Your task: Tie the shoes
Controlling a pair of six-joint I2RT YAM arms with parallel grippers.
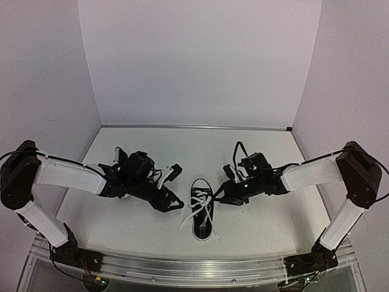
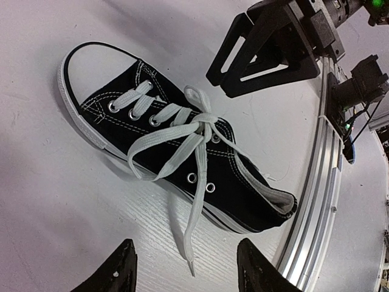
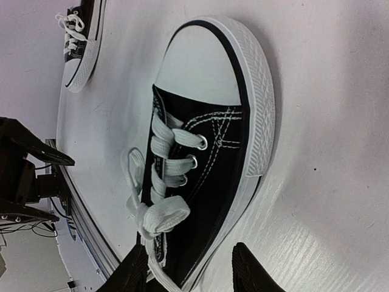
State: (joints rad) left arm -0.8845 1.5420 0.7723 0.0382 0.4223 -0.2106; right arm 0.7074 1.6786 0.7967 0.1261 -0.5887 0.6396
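One black sneaker (image 1: pixel 202 210) with white laces lies mid-table, toe pointing away. It fills the left wrist view (image 2: pixel 182 158) and the right wrist view (image 3: pixel 206 152). Its laces cross in a loose knot (image 2: pixel 203 123) with a small loop and long free ends. My left gripper (image 1: pixel 175 204) is open and empty just left of the shoe, and a lace tip (image 2: pixel 191 264) lies between its fingers. My right gripper (image 1: pixel 217 198) is open, its fingers either side of the shoe's middle. The second sneaker (image 3: pixel 79 42) lies further left, mostly hidden in the top view.
The table's metal front rail (image 1: pixel 194 267) runs close behind the shoe's heel and shows in the left wrist view (image 2: pixel 316 182). White walls enclose the table at the back and sides. The right gripper's fingers (image 2: pixel 267 55) hang just beyond the shoe.
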